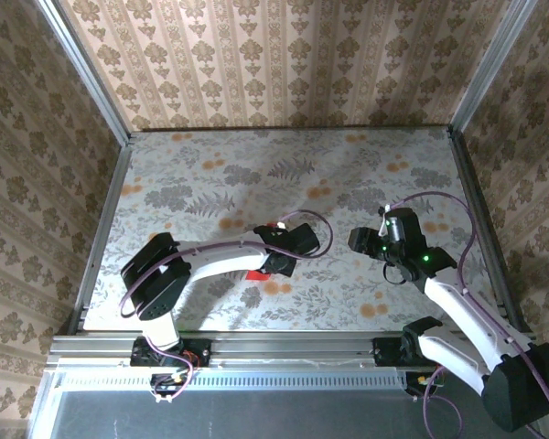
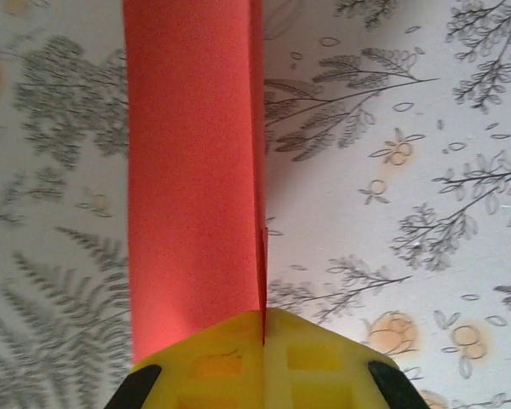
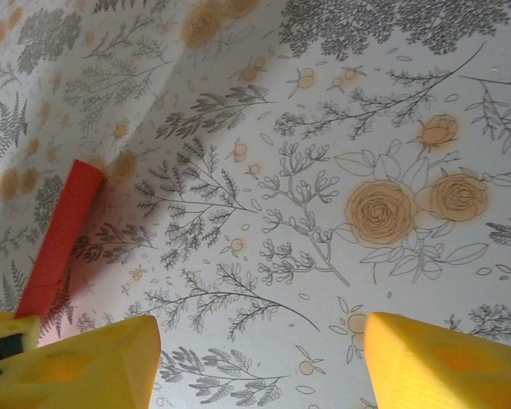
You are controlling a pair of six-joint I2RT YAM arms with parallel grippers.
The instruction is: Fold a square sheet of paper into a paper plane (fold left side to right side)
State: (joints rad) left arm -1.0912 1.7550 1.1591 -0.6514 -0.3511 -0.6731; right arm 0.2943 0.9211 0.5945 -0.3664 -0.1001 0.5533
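Desk (image 1: 348,174) is wrapped in a pale botanical print: grey ferns and leafy sprigs all over, with little orange blossoms dotted about. In the right wrist view there's a cluster of bigger orange roses (image 3: 413,204) drawn in outline. The back wall (image 1: 284,64), left wall (image 1: 37,183) and right wall (image 1: 531,165) all have the same tan damask wallpaper with vertical stripes. Silver metal posts run up the two back corners, left post (image 1: 82,64) and right post (image 1: 494,55). A metal rail (image 1: 284,346) runs along the near edge, and a pale ribbed strip (image 1: 284,378) sits just below it.
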